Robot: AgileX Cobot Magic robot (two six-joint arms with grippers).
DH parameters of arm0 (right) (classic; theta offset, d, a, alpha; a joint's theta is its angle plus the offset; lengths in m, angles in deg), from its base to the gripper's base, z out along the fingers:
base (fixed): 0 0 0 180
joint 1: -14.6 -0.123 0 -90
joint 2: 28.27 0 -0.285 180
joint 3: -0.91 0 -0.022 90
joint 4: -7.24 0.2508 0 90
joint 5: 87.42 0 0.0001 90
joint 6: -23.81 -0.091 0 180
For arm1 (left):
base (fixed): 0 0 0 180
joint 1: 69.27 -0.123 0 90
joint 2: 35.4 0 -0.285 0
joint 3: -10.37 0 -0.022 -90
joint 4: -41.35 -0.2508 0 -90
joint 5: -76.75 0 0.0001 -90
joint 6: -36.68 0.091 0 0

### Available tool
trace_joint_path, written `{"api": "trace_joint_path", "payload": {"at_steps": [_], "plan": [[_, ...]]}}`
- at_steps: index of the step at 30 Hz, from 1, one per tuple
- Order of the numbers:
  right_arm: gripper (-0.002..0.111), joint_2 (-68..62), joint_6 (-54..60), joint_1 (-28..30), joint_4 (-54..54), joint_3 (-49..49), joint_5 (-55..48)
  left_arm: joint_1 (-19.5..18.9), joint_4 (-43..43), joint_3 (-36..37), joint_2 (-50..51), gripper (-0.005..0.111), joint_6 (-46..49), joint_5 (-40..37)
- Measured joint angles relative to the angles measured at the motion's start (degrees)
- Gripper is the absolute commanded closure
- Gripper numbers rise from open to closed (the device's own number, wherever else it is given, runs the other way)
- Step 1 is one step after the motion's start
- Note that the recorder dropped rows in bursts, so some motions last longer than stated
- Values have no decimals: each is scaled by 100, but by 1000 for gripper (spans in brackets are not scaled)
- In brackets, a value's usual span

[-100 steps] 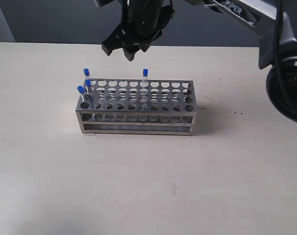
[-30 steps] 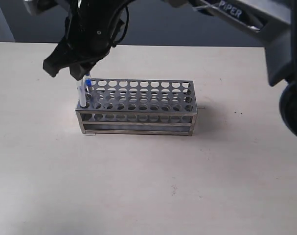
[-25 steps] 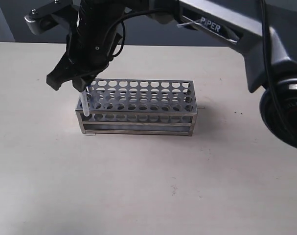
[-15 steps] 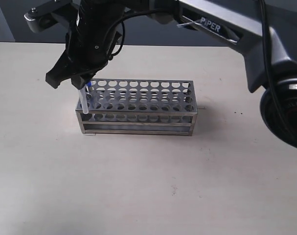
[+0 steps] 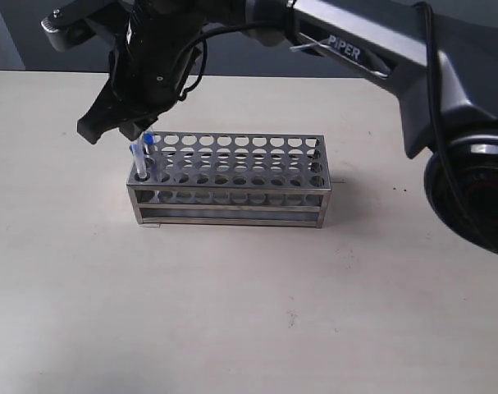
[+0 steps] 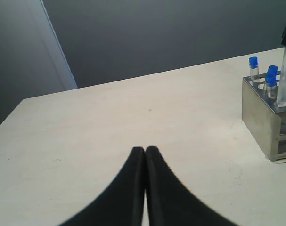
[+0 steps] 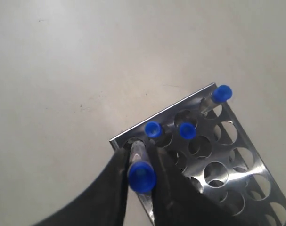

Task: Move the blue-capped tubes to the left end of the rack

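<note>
- Black left gripper (image 6: pixel 145 153), lower centre: jaws pressed together, empty, parked clear.
- Pale tabletop (image 5: pixel 249 312) carries the rectangular stainless-steel perforated rack (image 5: pixel 232 176), mid-frame.
- Three slim clear blue-capped tubes (image 7: pixel 186 130) fill its left-end holes.
- Black right gripper (image 7: pixel 141 151), upper left, clamps the fourth blue-capped tube (image 7: pixel 142 176), foot in the front corner hole, probably for seating.

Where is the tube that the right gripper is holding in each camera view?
Exterior view: the held tube stands at the front left corner of the rack.
Left wrist view: the held tube is at the rack's nearest corner, its top hidden.
Right wrist view: the held tube sits in the right gripper, blue cap toward the camera.
Shared landmark: the rack's left-end corner.
</note>
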Motion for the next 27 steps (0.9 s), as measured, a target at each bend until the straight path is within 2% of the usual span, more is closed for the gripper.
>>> {"api": "trace_joint_path", "payload": {"at_steps": [13,15,16,18,19,27], "plan": [[107,-543,-81,0,33,0,-3,0,0,0,0,106,0,0],[93,-546,-105,0,72,0,-3,0,0,0,0,106,0,0],[80,-546,-105,0,72,0,-3,0,0,0,0,106,0,0],[61,-546,-115,0,84,0,-43,0,0,0,0,106,0,0],[58,-546,-174,0,84,0,-66,0,0,0,0,106,0,0],[58,-444,-255,0,84,0,-467,0,0,0,0,106,0,0]]}}
